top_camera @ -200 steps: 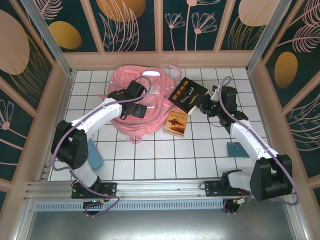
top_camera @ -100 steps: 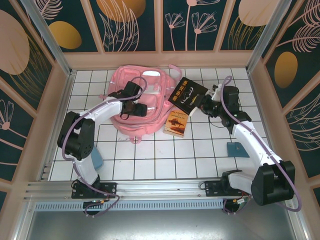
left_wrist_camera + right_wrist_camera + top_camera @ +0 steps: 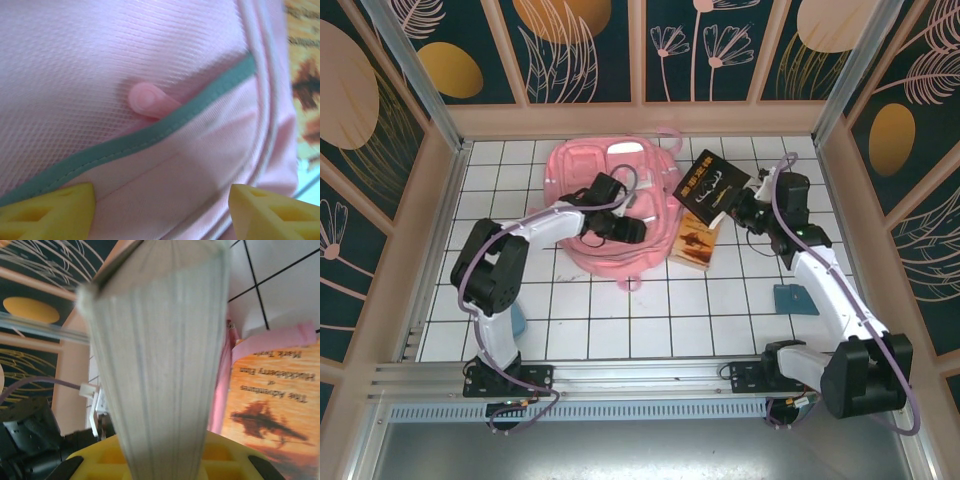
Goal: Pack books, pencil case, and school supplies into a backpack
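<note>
Since one second the left tool (image 3: 632, 229) has slid rightward over the backpack (image 3: 582, 165), standing wide; the right tool (image 3: 741, 206) clamps the dark book (image 3: 710, 182).

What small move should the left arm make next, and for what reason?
Probably lower the left gripper and close it on the pink zip pull, which lies just ahead of its open jaws on the backpack. I see no opening in the bag, while the right gripper holds the dark book raised beside it, ready to go in.
</note>
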Tool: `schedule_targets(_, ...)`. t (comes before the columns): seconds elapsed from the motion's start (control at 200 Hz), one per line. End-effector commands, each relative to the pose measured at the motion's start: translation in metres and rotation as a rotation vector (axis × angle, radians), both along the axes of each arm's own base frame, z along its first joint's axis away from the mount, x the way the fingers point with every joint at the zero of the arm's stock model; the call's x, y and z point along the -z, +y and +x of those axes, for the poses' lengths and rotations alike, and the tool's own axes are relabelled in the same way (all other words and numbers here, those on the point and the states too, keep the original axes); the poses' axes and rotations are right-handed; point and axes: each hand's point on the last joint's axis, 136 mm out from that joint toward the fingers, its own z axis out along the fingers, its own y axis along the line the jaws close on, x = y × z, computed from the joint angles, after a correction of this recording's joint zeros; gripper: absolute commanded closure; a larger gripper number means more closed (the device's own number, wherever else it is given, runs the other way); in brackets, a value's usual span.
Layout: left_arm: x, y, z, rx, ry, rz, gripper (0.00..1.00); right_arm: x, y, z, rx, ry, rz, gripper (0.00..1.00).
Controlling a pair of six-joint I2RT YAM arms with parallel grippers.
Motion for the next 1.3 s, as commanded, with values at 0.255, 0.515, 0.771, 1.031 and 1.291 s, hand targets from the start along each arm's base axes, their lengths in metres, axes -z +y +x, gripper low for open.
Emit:
schedule_targets(0.255,-0.061,-0.015,0.006,0.047,-0.149,0.071,0.28,-0.027,-0.029,0.0,0.117,-0.096,0.007,0.88)
schedule_targets(0.515,-0.046,0.003,-0.016,0.168,-0.196,0.321,0.29,-0.021,-0.046,0.0,0.173,-0.081,0.019,0.88)
schedule_targets(0.771,-0.02,-0.011,-0.023,0.308,-0.145,0.376,0.3,-0.018,-0.049,-0.002,0.183,-0.069,0.029,0.88)
schedule_targets(1.031,-0.007,-0.017,-0.009,0.328,-0.148,0.437,0.3,-0.012,-0.05,-0.004,0.185,-0.056,0.034,0.88)
schedule_targets(1.291,0.003,-0.016,-0.006,0.346,-0.189,0.527,0.23,-0.009,-0.05,-0.003,0.187,-0.05,0.036,0.88)
